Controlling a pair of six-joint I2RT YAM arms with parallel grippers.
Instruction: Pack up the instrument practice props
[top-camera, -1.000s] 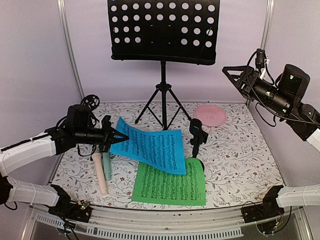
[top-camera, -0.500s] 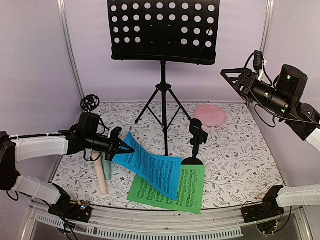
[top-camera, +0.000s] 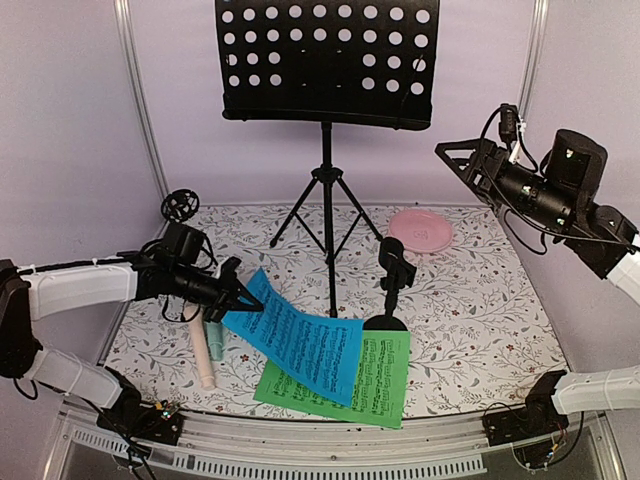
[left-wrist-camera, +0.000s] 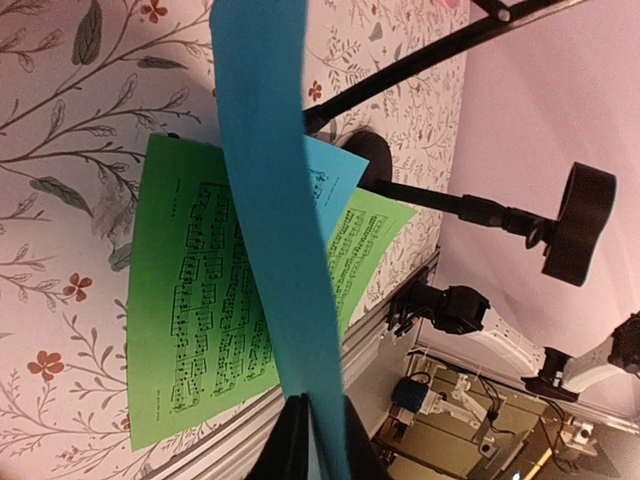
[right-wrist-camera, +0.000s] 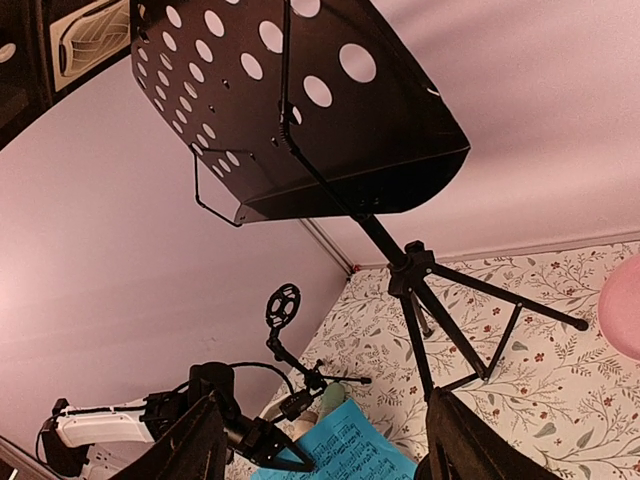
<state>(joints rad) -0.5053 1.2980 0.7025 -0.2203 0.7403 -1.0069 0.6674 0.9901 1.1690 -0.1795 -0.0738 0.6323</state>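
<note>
blue sheet (top-camera: 300, 335): left edge pinched in the left tool (top-camera: 248, 303), that end held off the worktop (top-camera: 480, 300); right end lying on the green sheet (top-camera: 375, 385)
green sheet: flat at the near edge of the worktop; base of the centre support (top-camera: 395, 265) at its far edge
left tool: clamped on the blue sheet
pink mic (top-camera: 203, 355); mint mic (top-camera: 214, 340): side by side on the worktop, just below the left tool
rear support (top-camera: 180, 205): upright, rear left corner
rack (top-camera: 325, 60): upright on its tripod, rear centre
right tool (right-wrist-camera: 325, 420): fingers wide apart, holding nothing; high at the right, apart from the rack
plate (top-camera: 420, 230): rear right of the worktop
</note>
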